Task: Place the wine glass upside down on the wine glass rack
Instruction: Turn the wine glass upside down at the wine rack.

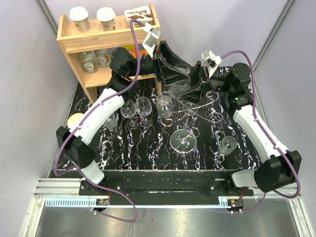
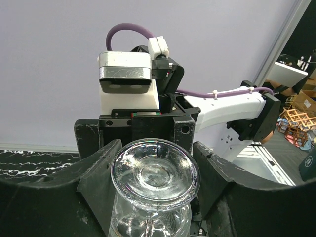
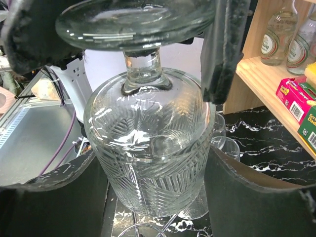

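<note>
wine glass (image 3: 148,148) upside down in mid-air, foot on top, patterned bowl mouth-down, over the back centre of the black marbled table (image 1: 148,153). left gripper (image 2: 155,165) clamped on the round foot, one finger (image 2: 96,165) at each side of the rim. right gripper (image 3: 153,168) partly spread around the bowl, one dark finger (image 3: 54,195) on either flank, very close to the glass; real contact there: cannot tell. wine glass rack (image 1: 182,141) on the table just in front of and below the held glass, with a round base and wire scroll arms, one wire curl visible under the bowl in the right wrist view. glass not yet on the rack. several other glasses (image 1: 143,106) left of the rack, a small glass (image 1: 227,144) to its right. wooden shelf (image 1: 106,39) with bottles (image 3: 271,34) at back left.
</note>
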Tool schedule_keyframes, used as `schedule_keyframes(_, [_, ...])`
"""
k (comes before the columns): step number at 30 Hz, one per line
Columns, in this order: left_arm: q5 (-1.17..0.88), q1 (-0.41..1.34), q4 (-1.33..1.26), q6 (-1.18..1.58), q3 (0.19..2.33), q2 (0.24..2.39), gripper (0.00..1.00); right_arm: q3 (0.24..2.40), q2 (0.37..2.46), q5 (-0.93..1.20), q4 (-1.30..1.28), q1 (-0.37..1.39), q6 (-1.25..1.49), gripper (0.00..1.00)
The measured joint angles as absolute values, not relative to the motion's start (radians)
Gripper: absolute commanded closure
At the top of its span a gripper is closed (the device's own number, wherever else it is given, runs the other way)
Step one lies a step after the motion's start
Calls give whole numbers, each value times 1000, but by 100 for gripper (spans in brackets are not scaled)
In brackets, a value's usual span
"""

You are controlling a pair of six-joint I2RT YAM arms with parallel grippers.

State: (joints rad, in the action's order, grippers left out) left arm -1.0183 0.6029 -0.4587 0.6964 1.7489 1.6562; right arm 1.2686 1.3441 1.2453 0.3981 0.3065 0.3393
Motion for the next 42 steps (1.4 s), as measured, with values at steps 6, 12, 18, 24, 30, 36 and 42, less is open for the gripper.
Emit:
schedule_keyframes(6, [-1025, 604, -432, 672, 1744, 1656, 69, 1269, 1344, 1247, 353, 306, 313, 95])
schedule_keyframes(12, [-1027, 599, -432, 663, 1719, 1650, 43, 1269, 1335, 1255, 283, 290, 283, 99])
schedule_keyframes(18, [-1036, 591, -424, 644, 1708, 1635, 1, 1269, 1314, 1247, 204, 263, 255, 100])
schedule_keyframes(24, [-1039, 589, -390, 621, 1708, 1621, 1, 1272, 1305, 1240, 136, 255, 213, 100])
schedule_keyframes(30, [-1038, 574, -367, 600, 1708, 1615, 1, 1273, 1299, 1237, 99, 247, 192, 100])
schedule_keyframes(36, [-1037, 497, -361, 596, 1704, 1587, 1, 1307, 1295, 1200, 33, 217, 165, 100])
schedule_keyframes(42, [-1032, 442, -348, 554, 1646, 1517, 1, 1340, 1288, 1176, -43, 206, 111, 100])
